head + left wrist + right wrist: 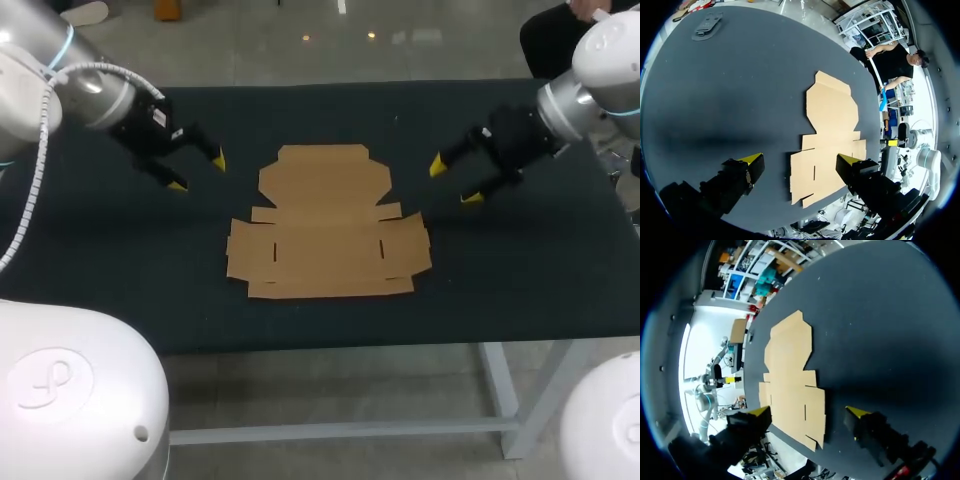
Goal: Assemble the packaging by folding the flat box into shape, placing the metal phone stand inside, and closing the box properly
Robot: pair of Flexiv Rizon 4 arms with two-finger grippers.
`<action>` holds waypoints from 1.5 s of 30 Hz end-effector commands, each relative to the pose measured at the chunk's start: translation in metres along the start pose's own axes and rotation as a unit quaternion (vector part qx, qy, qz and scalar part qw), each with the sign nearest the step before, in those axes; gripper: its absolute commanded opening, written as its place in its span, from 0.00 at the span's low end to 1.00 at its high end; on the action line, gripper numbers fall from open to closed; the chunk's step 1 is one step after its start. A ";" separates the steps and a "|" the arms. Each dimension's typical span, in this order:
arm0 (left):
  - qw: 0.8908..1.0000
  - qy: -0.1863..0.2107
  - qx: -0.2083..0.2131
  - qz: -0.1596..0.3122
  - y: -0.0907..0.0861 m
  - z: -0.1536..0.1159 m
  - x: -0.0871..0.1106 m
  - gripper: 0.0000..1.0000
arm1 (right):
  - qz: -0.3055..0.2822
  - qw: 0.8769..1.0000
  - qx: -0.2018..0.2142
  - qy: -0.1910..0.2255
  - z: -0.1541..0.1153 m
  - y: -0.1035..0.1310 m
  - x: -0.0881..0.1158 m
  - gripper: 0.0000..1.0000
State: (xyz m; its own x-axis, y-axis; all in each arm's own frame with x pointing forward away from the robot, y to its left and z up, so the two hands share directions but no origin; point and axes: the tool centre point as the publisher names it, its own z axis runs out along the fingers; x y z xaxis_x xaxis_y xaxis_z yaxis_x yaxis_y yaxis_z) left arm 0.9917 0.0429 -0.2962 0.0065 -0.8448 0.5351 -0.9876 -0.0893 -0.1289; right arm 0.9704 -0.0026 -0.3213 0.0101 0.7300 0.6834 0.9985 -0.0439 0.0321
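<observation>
flat box: plain tan cardboard | table: dark blackish | left hand, right hand: black, yellow tips

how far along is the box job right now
Nothing looks done: the cardboard box lies fully flat on the table. Nothing is in hand; the left claw and right claw are open and apart from it. Folding, filling and closing all remain.

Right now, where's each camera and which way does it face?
Head: above and behind, looking down at flat box on table; left arm and right arm enter, jaws open.
Left wrist: on left arm, facing flat box past its open jaws.
Right wrist: on right arm, facing it from the opposite side, jaws open.
Shared: all three see the flat box.
</observation>
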 end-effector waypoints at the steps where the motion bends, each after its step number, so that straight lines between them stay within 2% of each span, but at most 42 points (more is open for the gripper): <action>1: 1.000 -0.004 0.005 -0.008 0.003 -0.006 0.004 0.75 | -0.003 1.000 0.004 -0.015 0.001 0.006 0.006 1.00; 3: 1.000 -0.006 0.009 -0.010 0.004 -0.008 0.005 0.00 | -0.002 1.000 -0.001 -0.026 0.002 0.008 0.007 1.00; 4: 1.000 -0.007 0.012 -0.011 0.005 -0.008 0.005 0.00 | -0.004 1.000 -0.001 -0.025 0.002 0.009 0.007 1.00; 5: 1.000 -0.008 0.013 -0.013 0.006 -0.009 0.005 0.00 | -0.006 1.000 -0.002 -0.024 0.002 0.011 0.007 0.56; 7: 1.000 -0.009 0.017 -0.011 0.009 -0.010 0.005 0.00 | -0.004 1.000 -0.003 -0.024 0.003 0.015 0.006 0.00; 10: 1.000 -0.012 0.019 -0.006 0.011 -0.007 0.004 0.00 | -0.002 0.999 -0.002 -0.035 0.010 0.018 0.005 0.00; 15: 1.000 -0.010 0.015 0.007 0.009 0.003 0.000 0.00 | -0.010 1.000 -0.001 -0.029 0.018 0.020 0.003 0.00; 17: 0.999 -0.029 0.012 -0.031 0.003 0.007 -0.002 0.00 | 0.011 1.000 0.000 -0.026 0.020 0.020 0.002 0.00; 31: 0.999 -0.029 0.012 -0.031 0.003 0.007 -0.002 0.00 | 0.011 1.000 0.000 -0.026 0.020 0.020 0.002 0.00; 32: 0.999 -0.025 0.015 -0.028 0.000 0.009 -0.002 0.00 | 0.011 1.000 0.000 -0.026 0.020 0.020 0.002 0.00; 33: 1.000 -0.022 0.017 -0.010 0.000 0.011 -0.002 0.00 | -0.013 1.000 0.005 -0.020 0.025 0.021 0.003 0.00; 35: 1.000 -0.019 0.018 -0.007 -0.003 0.014 -0.001 0.00 | -0.012 0.999 0.001 -0.037 0.031 0.023 0.003 0.00; 37: 1.000 -0.020 0.020 0.006 -0.003 0.018 0.000 0.00 | -0.031 0.999 0.004 -0.037 0.037 0.024 0.002 0.00; 45: 0.999 -0.011 0.001 0.042 -0.002 0.036 -0.002 0.00 | -0.037 0.998 0.003 -0.041 0.049 0.026 -0.006 0.00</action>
State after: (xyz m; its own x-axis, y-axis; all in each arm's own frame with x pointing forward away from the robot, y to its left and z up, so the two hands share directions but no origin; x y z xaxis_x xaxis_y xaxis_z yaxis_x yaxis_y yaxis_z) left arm 0.9922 0.0267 -0.3188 -0.0663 -0.8642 0.4988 -0.9830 -0.0294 -0.1815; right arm 0.9959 0.0252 -0.3558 -0.0604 0.7846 0.6171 0.9968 0.0151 0.0784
